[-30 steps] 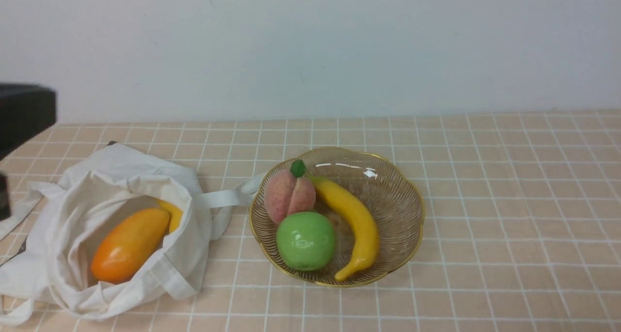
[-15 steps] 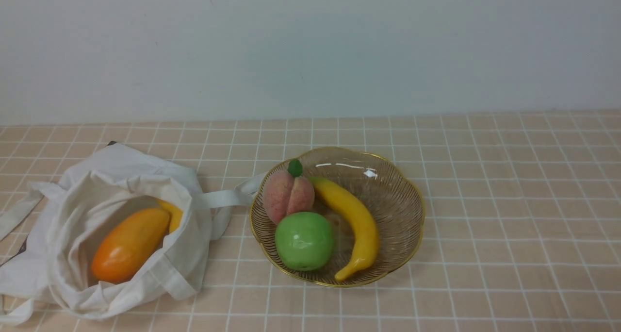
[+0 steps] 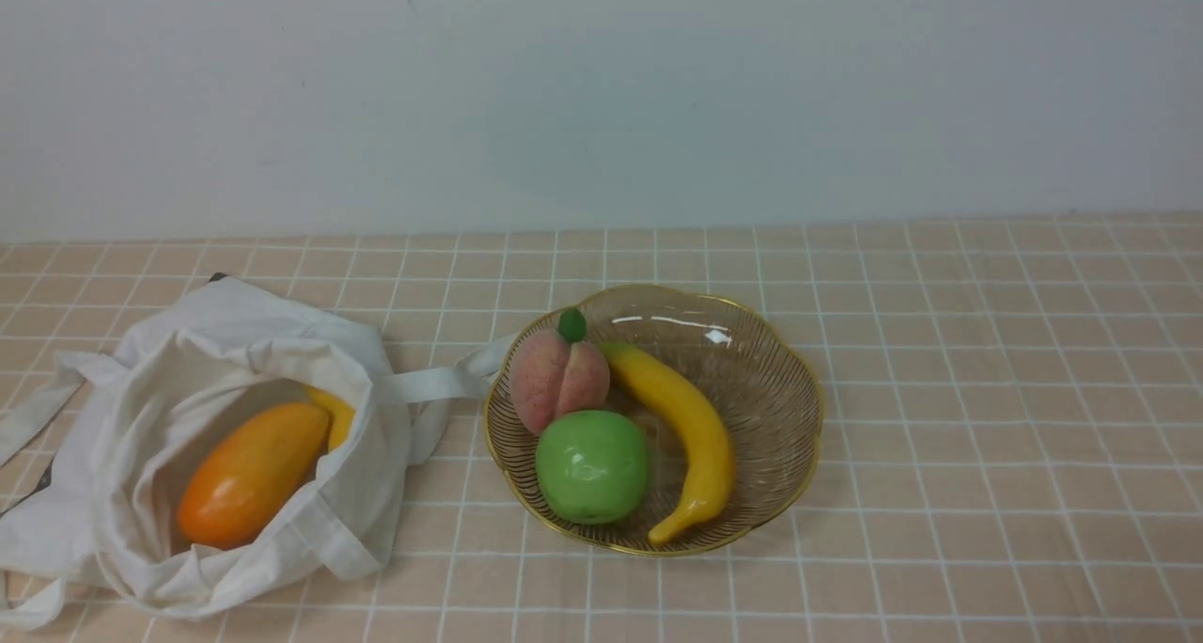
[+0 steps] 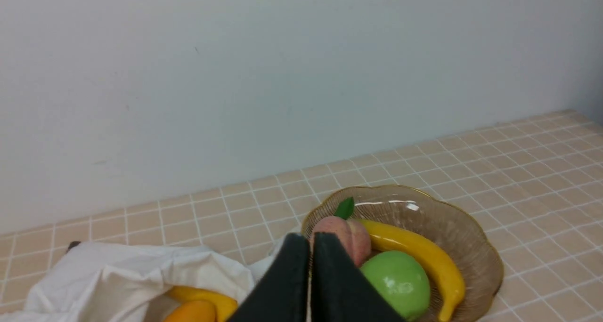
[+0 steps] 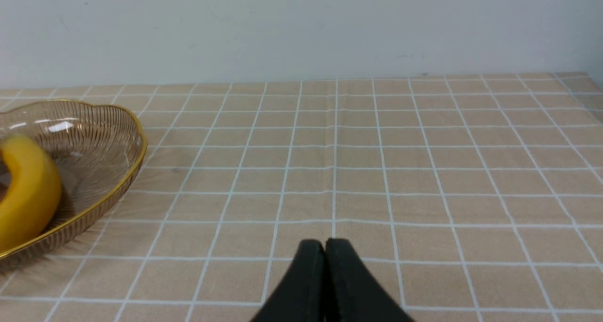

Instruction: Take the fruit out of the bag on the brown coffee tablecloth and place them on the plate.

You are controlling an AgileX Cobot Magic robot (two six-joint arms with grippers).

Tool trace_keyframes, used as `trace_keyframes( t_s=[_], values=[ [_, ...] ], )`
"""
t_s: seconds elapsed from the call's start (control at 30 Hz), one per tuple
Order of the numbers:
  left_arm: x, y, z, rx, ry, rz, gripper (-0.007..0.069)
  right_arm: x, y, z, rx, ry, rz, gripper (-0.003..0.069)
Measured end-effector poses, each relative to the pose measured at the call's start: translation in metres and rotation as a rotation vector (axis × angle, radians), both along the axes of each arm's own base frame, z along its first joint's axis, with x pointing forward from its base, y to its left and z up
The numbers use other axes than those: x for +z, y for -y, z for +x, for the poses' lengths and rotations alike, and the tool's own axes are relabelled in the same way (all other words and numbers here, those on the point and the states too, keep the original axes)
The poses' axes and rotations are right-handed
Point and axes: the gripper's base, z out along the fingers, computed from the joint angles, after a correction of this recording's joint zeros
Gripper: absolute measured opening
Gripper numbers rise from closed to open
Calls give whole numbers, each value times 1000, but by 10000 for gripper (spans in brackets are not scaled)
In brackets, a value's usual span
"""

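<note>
One glossy oval mango [image 3: 251, 474] in soft, crumpled cotton bag [image 3: 141, 408].

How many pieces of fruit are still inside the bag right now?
2 in view: the mango lying in the bag's open mouth, and a yellow banana partly hidden behind it. The cloth could hide more.

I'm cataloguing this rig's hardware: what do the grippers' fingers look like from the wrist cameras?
Both look alike. The left gripper shows two matte black fingers, broad at the base and tapering to rounded tips. The right gripper has the same plain black tapered fingers. No cables, markings or padding are visible.
</note>
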Motion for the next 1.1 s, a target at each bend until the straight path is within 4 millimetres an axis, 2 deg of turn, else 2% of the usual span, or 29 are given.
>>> trace_keyframes(
  t_s=[0.03,0.1,0.13,0.27,0.37,0.4,0.47,0.63,1.1],
  values=[
    [-7,-1,-1,11,15,-5,-8,0,0,0,0,0,0,-18],
    [-53,-3,1,91,24,14,-8,0,0,0,0,0,0,-18],
    [-56,-4,1,99,24,22,-8,0,0,0,0,0,0,-18],
    [-120,-7,7,204,-62,50,-8,0,0,0,0,0,0,-18],
    [-156,-9,11,248,-164,71,-8,0,0,0,0,0,0,-18],
    [-156,-9,11,250,-166,71,-8,0,0,0,0,0,0,-18],
    [-172,-9,12,258,-214,81,-8,0,0,0,0,0,0,-18],
    [-170,-9,15,263,-148,66,-8,0,0,0,0,0,0,-18],
    [-169,-9,15,263,-137,61,-8,0,0,0,0,0,0,-18]
  ],
)
